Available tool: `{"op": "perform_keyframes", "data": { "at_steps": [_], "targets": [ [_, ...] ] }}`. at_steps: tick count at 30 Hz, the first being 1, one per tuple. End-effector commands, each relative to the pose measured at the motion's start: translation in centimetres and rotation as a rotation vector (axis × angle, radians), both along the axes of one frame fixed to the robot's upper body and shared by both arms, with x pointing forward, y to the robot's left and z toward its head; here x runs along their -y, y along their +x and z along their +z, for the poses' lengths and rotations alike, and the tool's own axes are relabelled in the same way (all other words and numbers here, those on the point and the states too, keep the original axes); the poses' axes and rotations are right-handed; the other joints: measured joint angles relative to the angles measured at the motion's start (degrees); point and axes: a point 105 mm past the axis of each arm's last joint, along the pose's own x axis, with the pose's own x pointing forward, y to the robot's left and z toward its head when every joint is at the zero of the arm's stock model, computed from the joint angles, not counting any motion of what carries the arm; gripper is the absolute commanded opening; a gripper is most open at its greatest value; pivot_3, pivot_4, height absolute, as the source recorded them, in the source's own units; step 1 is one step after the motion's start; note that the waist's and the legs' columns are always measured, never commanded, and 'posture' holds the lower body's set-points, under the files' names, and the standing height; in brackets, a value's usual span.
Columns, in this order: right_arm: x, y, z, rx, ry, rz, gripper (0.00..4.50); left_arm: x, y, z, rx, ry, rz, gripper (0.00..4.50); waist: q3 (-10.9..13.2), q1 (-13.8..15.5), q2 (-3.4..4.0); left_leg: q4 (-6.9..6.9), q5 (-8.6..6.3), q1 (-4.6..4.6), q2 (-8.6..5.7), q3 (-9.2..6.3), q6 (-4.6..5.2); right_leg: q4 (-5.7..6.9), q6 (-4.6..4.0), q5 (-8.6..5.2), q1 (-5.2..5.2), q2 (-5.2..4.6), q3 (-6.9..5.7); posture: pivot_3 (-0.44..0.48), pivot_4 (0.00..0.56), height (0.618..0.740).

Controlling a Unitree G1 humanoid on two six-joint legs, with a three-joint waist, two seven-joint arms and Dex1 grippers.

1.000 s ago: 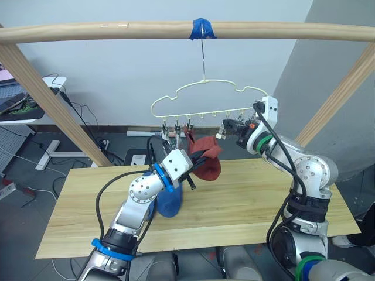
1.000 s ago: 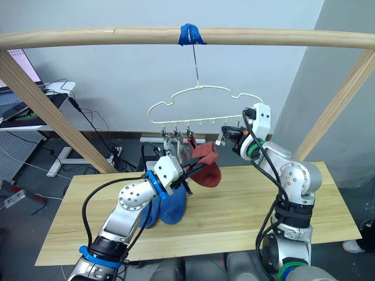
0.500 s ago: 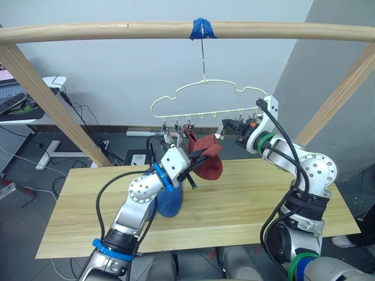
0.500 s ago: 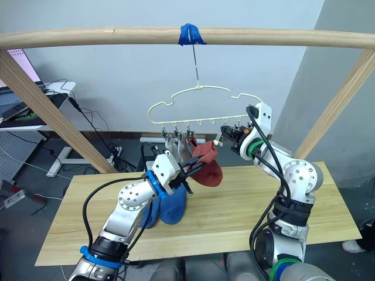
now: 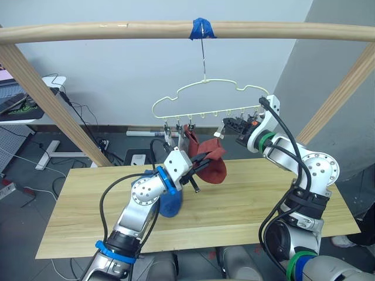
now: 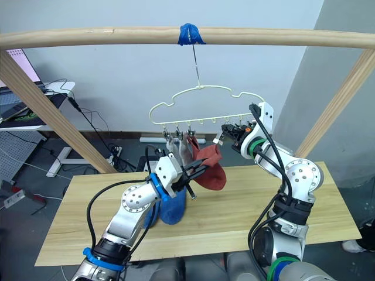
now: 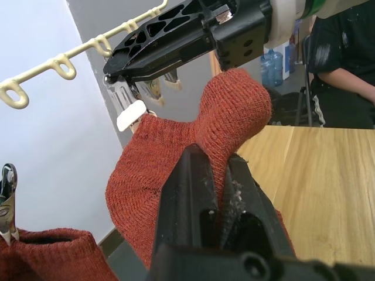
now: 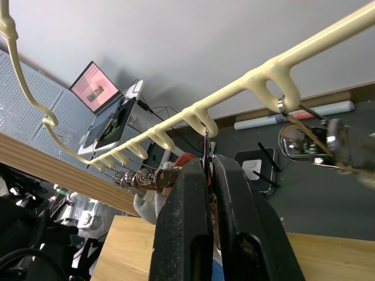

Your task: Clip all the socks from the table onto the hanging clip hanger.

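Beneath the clip hanger (image 5: 211, 99), left pincer (image 5: 206, 158) grips a rust-red sock (image 5: 212, 167).

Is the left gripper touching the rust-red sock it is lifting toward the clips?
Touching. In the left wrist view, the left gripper has both black fingers closed on a fold of the rust-red sock.

a blue sock (image 5: 170, 202) lies near the middle of the light wooden table (image 5: 246, 202).

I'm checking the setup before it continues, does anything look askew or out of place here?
The clip hanger hangs tilted, its right end higher, where the right gripper squeezes a clip. Nothing else stands out; the left gripper holds up a rust-red sock.
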Motion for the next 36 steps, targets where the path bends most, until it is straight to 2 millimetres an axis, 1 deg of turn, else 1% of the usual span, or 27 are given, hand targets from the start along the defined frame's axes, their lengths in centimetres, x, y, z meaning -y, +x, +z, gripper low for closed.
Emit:
{"op": "perform_keyframes", "data": {
  "at_steps": [1,6,15,20,30,33,36],
  "targets": [
    [0.0,-0.2,0.9,0.028,0.010,0.011,0.00,0.5,0.1,1.1,0.036,-0.026,-0.009,0.02,0.0,0.0,0.00,0.00,0.00,0.01,0.00,0.00,0.00,0.00,0.00,0.00,0.00,0.00,0.00,-0.154,0.145,0.740],
    [-0.1,-0.3,0.9,0.027,0.012,0.014,0.00,0.7,0.2,1.4,0.046,-0.034,-0.011,0.02,0.0,-0.1,0.00,0.00,0.00,0.01,0.00,0.00,0.00,0.00,0.00,0.00,0.00,0.00,0.00,-0.156,0.146,0.740],
    [0.0,-0.4,0.8,0.022,0.008,0.014,0.00,0.4,0.6,1.7,0.060,-0.031,0.000,0.02,0.0,-0.1,0.01,-0.01,0.00,0.01,0.00,0.00,0.00,0.00,-0.02,-0.01,-0.01,0.00,0.00,-0.156,0.146,0.740],
    [-0.4,-0.7,0.8,0.023,0.005,0.045,0.00,0.3,1.0,1.9,0.071,-0.030,0.009,0.02,0.0,-0.1,0.01,-0.02,0.00,0.00,0.00,0.00,0.00,-0.02,-0.11,-0.07,-0.01,0.00,0.00,-0.155,0.147,0.740],
    [-0.4,-0.8,0.7,0.032,-0.015,0.057,0.00,0.5,0.9,2.2,0.090,-0.042,-0.004,0.02,0.0,-0.1,0.01,-0.04,0.00,0.00,0.00,0.01,0.00,-0.03,-0.11,-0.07,-0.02,0.00,0.00,-0.155,0.146,0.740],
    [-0.5,-0.8,0.8,0.036,-0.001,0.070,0.83,0.6,0.8,2.3,0.096,-0.039,-0.012,0.00,0.0,-0.1,0.01,-0.04,0.00,0.00,0.00,0.00,0.00,-0.03,-0.12,-0.07,-0.02,0.00,0.00,-0.155,0.146,0.740],
    [-0.6,-0.9,0.8,0.038,-0.002,0.076,2.04,0.5,0.9,2.3,0.095,-0.039,-0.013,0.00,0.0,-0.1,0.01,-0.04,0.00,0.00,0.00,0.01,0.00,-0.03,-0.11,-0.07,-0.03,0.00,0.00,-0.154,0.145,0.740]
  ]
}}
